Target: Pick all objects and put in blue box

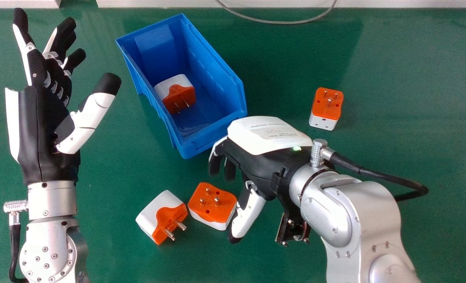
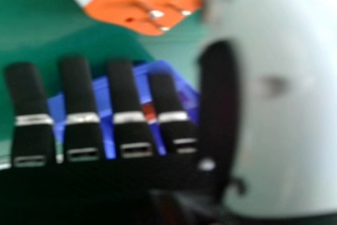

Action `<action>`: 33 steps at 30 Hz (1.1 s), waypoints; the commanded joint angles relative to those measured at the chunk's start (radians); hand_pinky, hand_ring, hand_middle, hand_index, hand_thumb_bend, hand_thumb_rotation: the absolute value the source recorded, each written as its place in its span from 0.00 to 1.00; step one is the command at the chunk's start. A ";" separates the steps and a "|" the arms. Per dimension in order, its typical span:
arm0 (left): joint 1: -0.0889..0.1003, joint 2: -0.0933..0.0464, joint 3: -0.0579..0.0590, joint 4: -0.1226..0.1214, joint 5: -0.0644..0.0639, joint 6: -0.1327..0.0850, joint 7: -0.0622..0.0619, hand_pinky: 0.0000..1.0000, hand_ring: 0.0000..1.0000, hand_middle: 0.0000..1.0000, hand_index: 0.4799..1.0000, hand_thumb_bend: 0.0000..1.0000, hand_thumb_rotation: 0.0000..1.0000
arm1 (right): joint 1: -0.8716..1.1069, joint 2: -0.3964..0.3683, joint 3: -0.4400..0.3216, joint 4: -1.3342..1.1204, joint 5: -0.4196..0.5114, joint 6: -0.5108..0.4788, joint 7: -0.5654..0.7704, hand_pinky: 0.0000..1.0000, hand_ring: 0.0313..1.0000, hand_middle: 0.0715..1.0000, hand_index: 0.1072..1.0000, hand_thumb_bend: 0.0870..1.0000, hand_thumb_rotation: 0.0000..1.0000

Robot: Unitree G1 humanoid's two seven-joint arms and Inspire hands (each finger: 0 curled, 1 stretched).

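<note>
My right hand (image 1: 262, 157) is low over the table just in front of the blue box (image 1: 217, 133). Its fingers are relaxed, and the thumb is at the right edge of an orange-and-white plug adapter (image 1: 212, 202); contact is unclear. Left of that adapter lies another (image 1: 160, 216), pins toward the lower right. A third (image 1: 327, 104) rests alone right of the box, and one more (image 1: 179, 94) sits inside it. In the right hand view, my right hand (image 2: 126, 104) has straight fingers across the blue box (image 2: 103, 101), near an adapter (image 2: 139, 3). My left hand (image 1: 44, 129) is open at the left, holding nothing.
The green table (image 1: 413, 98) stretches around the box. A thin grey cable (image 1: 274, 22) curves along the far edge. My left forearm (image 1: 52, 243) comes up the left side, and my right forearm (image 1: 354, 212) crosses the lower right with a black cable looping beside it.
</note>
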 commanded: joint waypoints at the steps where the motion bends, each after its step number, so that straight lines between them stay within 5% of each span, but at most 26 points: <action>1: -0.015 0.015 0.006 -0.004 -0.011 -0.021 -0.007 0.88 0.93 0.91 0.80 0.84 0.50 | -0.007 0.021 -0.002 -0.009 -0.031 0.002 0.017 0.88 0.98 0.99 0.96 0.98 0.29; 3: -0.016 0.013 0.006 -0.009 -0.013 -0.016 -0.008 0.88 0.93 0.90 0.80 0.85 0.50 | -0.006 0.028 -0.005 -0.007 -0.042 0.001 0.028 0.95 0.99 0.99 0.98 0.99 0.31; 6: -0.017 0.015 0.009 -0.009 0.013 -0.017 0.011 0.88 0.92 0.90 0.79 0.86 0.51 | -0.003 0.036 -0.010 -0.004 -0.050 -0.004 0.036 0.99 1.00 1.00 1.00 1.00 0.33; 8: -0.019 0.015 0.007 -0.006 0.000 -0.018 0.001 0.88 0.92 0.90 0.79 0.85 0.51 | 0.000 0.042 -0.012 -0.001 -0.053 -0.006 0.038 0.99 1.00 1.00 1.00 1.00 0.34; 13: -0.018 0.015 0.008 -0.008 0.020 -0.020 0.016 0.88 0.93 0.90 0.79 0.85 0.51 | -0.006 0.041 -0.011 0.005 -0.058 -0.019 0.056 1.00 1.00 1.00 1.00 1.00 0.36; 18: -0.017 0.012 0.006 -0.012 0.008 -0.018 0.008 0.87 0.92 0.90 0.79 0.85 0.51 | -0.007 0.050 -0.005 0.041 -0.045 -0.026 0.045 1.00 1.00 1.00 1.00 0.99 0.36; 25: -0.010 0.007 0.006 -0.022 0.004 -0.013 0.005 0.88 0.92 0.90 0.80 0.84 0.51 | -0.033 0.103 0.028 0.272 0.004 -0.027 -0.021 0.88 1.00 1.00 0.97 0.96 0.34; 30: -0.003 0.004 0.004 -0.029 -0.011 -0.010 -0.008 0.87 0.92 0.90 0.80 0.84 0.50 | -0.060 0.147 0.067 0.454 0.046 -0.026 -0.081 0.71 1.00 1.00 0.95 0.91 0.27; 33: 0.000 0.005 0.005 -0.028 0.002 -0.012 -0.001 0.88 0.92 0.91 0.80 0.83 0.50 | -0.078 0.161 0.076 0.517 0.065 -0.023 -0.114 0.67 0.99 1.00 0.90 0.90 0.22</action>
